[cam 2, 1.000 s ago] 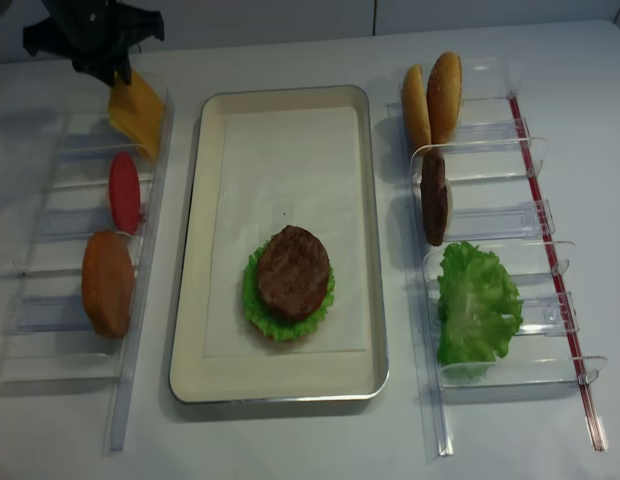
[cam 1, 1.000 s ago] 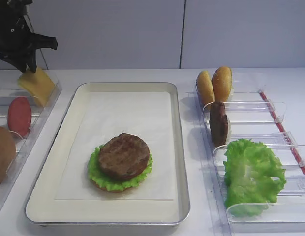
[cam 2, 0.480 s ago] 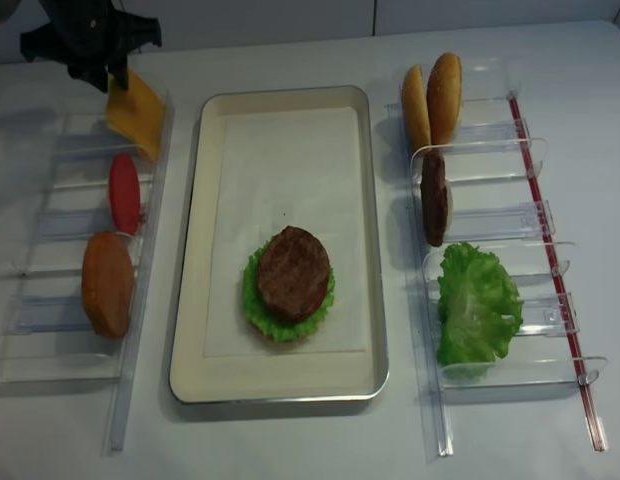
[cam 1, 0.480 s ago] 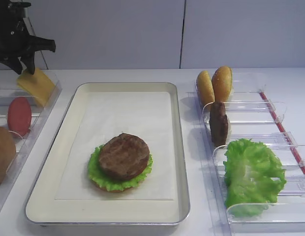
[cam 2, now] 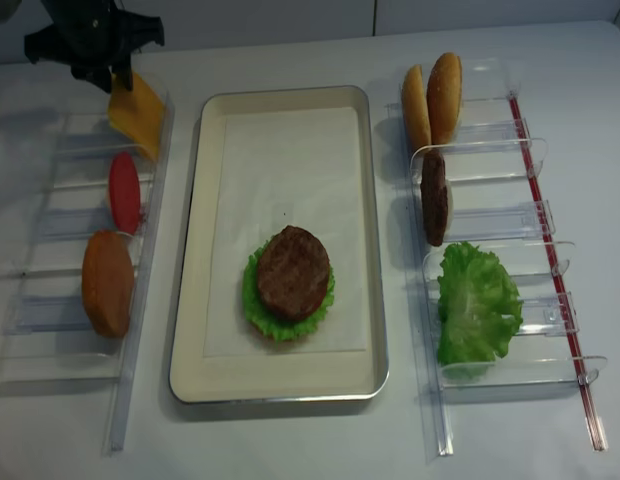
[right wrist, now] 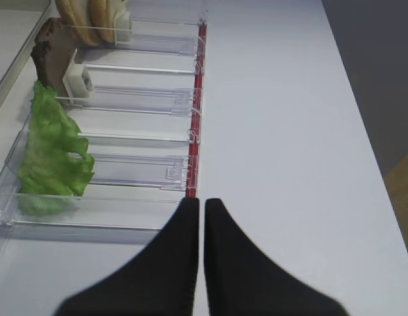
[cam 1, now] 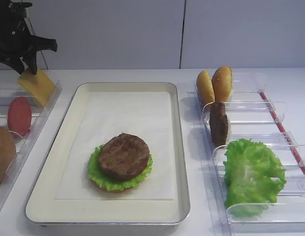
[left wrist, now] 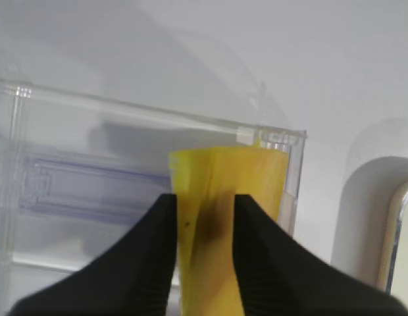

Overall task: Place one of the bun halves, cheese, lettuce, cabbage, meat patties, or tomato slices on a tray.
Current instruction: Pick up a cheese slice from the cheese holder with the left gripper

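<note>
The yellow cheese [cam 1: 38,86] [cam 2: 137,112] leans on edge in the far end of the left clear bin. My left gripper [cam 1: 23,68] [cam 2: 108,80] hovers at its top edge. In the left wrist view its fingers [left wrist: 158,250] stand apart and the creased cheese [left wrist: 224,171] shows in the gap. The cream tray [cam 1: 177,147] [cam 2: 190,250] carries a meat patty [cam 1: 124,156] on lettuce [cam 1: 101,179] over a bun half. My right gripper [right wrist: 202,201] is shut on nothing, above the table beside the right bin; it is out of both high views.
The left bin also holds a tomato slice [cam 1: 19,116] and a bun half [cam 1: 2,153]. The right bin [cam 1: 270,105] holds two bun halves [cam 1: 215,84], an upright patty [cam 1: 218,123] and lettuce [cam 1: 253,174]. A red strip [right wrist: 196,125] edges that bin.
My left gripper has lowered slightly toward the cheese and its fingers have spread a little. The cheese has stayed in its bin. The right fingers closed fully.
</note>
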Action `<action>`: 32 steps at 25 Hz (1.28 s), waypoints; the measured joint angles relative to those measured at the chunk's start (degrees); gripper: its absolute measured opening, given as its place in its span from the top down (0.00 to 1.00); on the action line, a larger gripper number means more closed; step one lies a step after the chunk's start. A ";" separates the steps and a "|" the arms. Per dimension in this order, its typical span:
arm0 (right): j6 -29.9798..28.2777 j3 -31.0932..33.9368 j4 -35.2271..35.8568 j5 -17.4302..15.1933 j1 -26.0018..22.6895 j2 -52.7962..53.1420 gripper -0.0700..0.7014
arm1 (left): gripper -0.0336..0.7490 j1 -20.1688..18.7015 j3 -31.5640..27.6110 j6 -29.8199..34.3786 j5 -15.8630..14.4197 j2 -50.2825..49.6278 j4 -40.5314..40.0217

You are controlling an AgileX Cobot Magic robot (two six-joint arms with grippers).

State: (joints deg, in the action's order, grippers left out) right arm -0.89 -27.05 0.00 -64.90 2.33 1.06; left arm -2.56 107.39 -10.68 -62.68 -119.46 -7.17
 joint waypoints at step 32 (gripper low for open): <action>0.00 0.00 0.00 -0.10 0.00 0.00 0.84 | 0.77 -0.60 1.35 3.76 -5.34 1.40 3.14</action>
State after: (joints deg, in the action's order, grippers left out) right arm -0.89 -27.05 0.00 -65.01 2.33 1.06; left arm -3.16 108.74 -6.92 -68.02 -118.06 -4.03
